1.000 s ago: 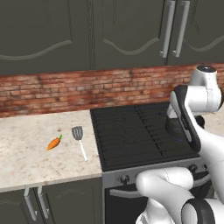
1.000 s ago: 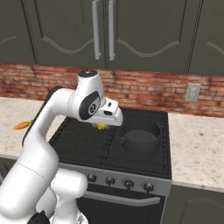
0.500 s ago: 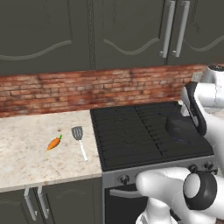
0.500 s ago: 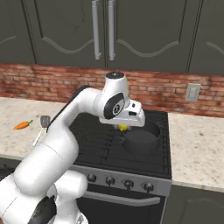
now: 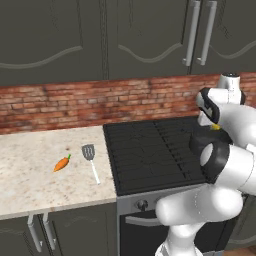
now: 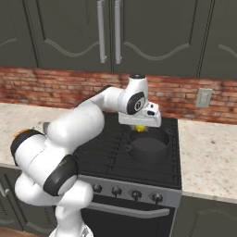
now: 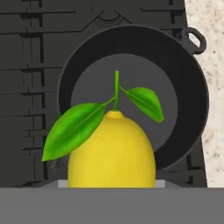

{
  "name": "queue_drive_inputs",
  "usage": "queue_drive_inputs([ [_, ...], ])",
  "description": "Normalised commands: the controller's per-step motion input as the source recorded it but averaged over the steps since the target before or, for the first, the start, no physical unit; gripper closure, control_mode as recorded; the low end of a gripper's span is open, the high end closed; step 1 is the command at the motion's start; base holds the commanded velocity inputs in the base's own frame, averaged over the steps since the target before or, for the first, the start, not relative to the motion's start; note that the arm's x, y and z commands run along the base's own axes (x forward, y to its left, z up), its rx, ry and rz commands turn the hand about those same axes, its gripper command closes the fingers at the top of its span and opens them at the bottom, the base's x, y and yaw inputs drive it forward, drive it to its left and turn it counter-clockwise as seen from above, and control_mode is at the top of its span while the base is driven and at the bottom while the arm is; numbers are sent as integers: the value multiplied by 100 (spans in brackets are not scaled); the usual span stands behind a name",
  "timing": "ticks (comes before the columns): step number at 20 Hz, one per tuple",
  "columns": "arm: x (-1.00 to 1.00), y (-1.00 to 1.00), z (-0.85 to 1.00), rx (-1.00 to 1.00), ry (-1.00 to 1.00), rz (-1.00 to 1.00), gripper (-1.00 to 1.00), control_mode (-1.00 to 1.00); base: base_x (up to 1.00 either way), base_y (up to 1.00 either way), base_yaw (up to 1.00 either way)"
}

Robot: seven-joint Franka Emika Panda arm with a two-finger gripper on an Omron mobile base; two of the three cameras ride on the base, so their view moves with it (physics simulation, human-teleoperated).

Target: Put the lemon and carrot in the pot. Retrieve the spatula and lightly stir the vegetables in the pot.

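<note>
lemon [image 7: 111,151] in gripper [image 6: 140,127] above pot [image 6: 149,145]

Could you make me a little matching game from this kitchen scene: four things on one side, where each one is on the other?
Things:
1. lemon
2. carrot
3. spatula
4. pot

Places:
A. on the stove, nothing in it
B. on the counter, left of the spatula
C. in the gripper, above the pot
D. on the counter, between carrot and stove

Pairs: 1-C, 2-B, 3-D, 4-A
</note>
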Motion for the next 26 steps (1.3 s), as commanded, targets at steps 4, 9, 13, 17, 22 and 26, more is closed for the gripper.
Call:
queue_drive_inputs([
  [4,35,-16,-43,12,0,0,100,-100,0,0,0],
  [9,1,-5,-10,4,0,0,100,-100,0,0,0],
  [13,0,0,-29,0,0,0,100,-100,0,0,0],
  [17,0,0,-51,0,0,0,100,-100,0,0,0],
  [22,0,0,-41,0,0,0,100,-100,0,0,0],
  [26,4,0,-29,0,0,0,100,-100,0,0,0],
])
